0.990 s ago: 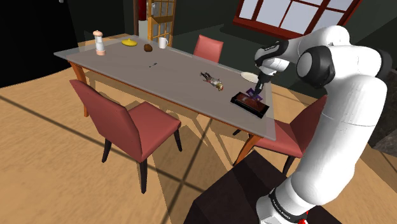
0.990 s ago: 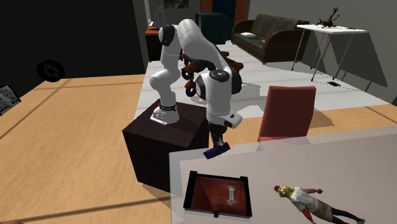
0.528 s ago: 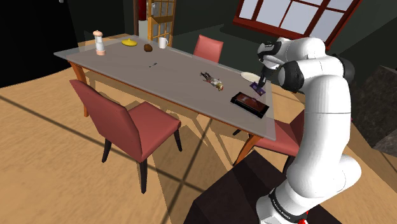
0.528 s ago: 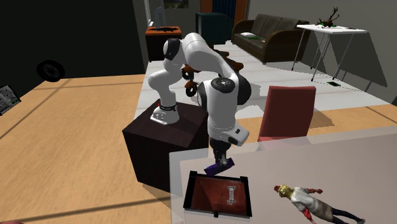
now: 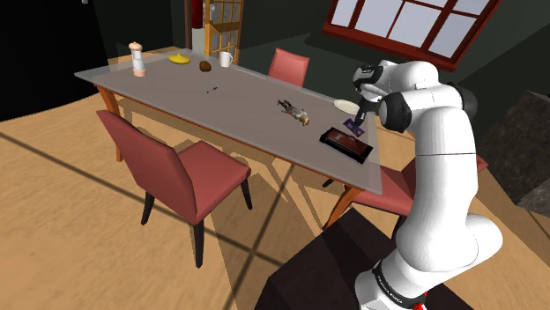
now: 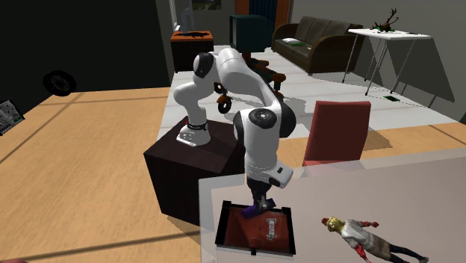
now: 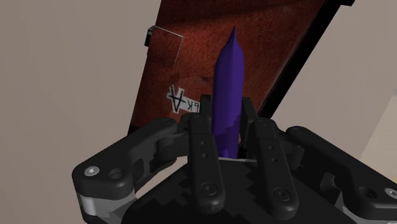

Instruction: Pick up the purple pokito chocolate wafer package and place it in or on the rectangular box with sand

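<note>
The purple wafer package is clasped between my two black fingers; my gripper is shut on it. Right beneath it lies the rectangular black-framed box with reddish-brown sand and a small white label. In the second exterior view the gripper hangs just above the box with the package over the sand. In the shoulder view the package hangs above the box near the table's corner closest to the stand.
A doll figure lies on the grey table beside the box. A white plate, a mug, a yellow dish and a bottle stand farther along. Red chairs surround the table.
The arm has swung from beyond the table's edge to over the box, carrying the purple package with it, and has come lower over the sand.
</note>
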`<state>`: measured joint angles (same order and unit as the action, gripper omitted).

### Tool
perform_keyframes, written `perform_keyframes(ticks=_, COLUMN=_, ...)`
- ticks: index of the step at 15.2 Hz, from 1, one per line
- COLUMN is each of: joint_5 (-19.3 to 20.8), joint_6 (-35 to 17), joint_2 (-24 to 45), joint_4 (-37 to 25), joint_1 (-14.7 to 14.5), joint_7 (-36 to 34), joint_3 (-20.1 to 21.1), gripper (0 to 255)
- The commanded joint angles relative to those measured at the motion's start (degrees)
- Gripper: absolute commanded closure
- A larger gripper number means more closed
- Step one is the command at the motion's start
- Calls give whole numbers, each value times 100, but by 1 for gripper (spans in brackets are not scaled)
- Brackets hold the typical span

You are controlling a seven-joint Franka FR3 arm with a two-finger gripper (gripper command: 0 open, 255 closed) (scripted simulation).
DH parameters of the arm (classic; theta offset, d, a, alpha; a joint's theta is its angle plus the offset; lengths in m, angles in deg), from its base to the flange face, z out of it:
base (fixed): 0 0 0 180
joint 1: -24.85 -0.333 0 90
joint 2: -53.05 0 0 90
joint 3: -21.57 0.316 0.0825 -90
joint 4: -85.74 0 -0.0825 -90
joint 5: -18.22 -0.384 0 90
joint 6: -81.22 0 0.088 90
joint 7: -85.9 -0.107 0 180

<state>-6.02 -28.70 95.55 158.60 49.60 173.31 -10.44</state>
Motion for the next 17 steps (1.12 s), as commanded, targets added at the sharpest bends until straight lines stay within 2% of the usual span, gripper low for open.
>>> perform_keyframes(ticks=1, joint_5=-34, joint_6=-131, joint_2=59, joint_4=78, joint_1=4, joint_7=31, joint_3=22, gripper=255)
perform_keyframes(ticks=8, joint_5=-135, joint_6=-498, joint_2=244, joint_4=280, joint_1=8, joint_7=106, joint_3=95, gripper=255)
perform_keyframes(ticks=16, joint_5=-136, joint_6=-497, joint_2=245, joint_4=278, joint_1=8, joint_7=106, joint_3=95, gripper=255)
perform_keyframes(ticks=17, joint_5=-135, joint_6=-497, joint_2=242, joint_4=282, joint_1=6, joint_7=105, joint_3=94, gripper=0)
